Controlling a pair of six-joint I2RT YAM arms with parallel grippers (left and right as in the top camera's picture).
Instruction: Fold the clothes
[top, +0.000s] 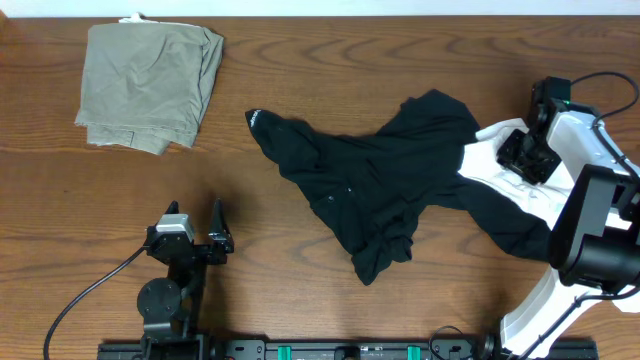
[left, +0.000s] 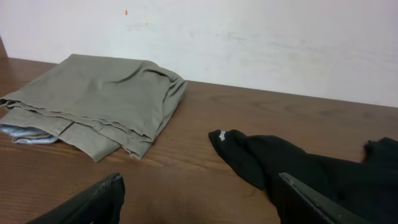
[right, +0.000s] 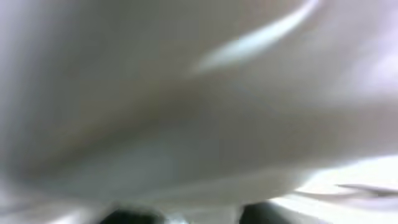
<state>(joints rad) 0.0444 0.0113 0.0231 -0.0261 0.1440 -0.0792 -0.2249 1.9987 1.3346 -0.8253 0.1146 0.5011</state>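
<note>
The black clothes (top: 380, 175) lie crumpled on the table (top: 330, 60), from the middle toward the right. The right gripper (top: 527, 155) is down on their white panel (top: 485, 165); its own camera shows only blurred white cloth, so one cannot tell if it grips. The left gripper (top: 197, 224) stands wide and empty at the front left. A folded olive garment (top: 150, 85) lies far left, well apart

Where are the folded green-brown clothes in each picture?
Overhead: the khaki garment lies folded at the top left.
Left wrist: it lies left of the middle, seen from low down.
Right wrist: not in it; only blurry white cloth shows.
Shared landmark: the black sleeve tip with white print, just right of the khaki garment in the overhead and left wrist views.
</note>
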